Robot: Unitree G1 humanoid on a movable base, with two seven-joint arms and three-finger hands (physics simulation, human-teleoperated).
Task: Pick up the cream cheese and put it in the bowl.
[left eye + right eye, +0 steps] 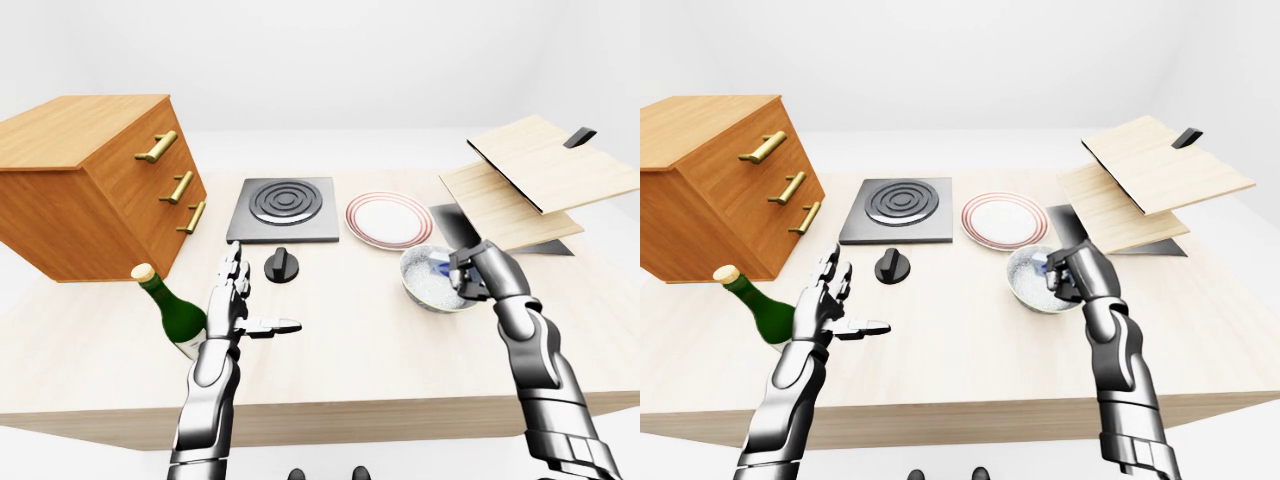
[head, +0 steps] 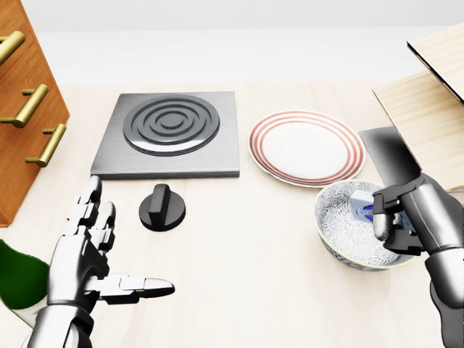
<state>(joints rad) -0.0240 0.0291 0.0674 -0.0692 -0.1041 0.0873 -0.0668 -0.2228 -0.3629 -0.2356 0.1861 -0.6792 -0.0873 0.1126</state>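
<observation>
The patterned grey bowl (image 2: 335,230) stands at the right of the head view, just below the striped plate. The cream cheese (image 2: 362,204), a small white and blue box, sits low inside the bowl against its right wall. My right hand (image 2: 386,220) reaches over the bowl's right rim with its fingers curled round the box, hiding most of it. At the lower left my left hand (image 2: 119,250) hovers open over the table, fingers spread, holding nothing.
A red-ringed plate (image 2: 306,147) and a grey hob slab (image 2: 170,130) lie above the bowl, with a black knob (image 2: 162,208) below the slab. A wooden drawer chest (image 1: 95,180) and a green bottle (image 1: 175,315) stand at the left. Wooden boards (image 1: 530,180) overhang at the right.
</observation>
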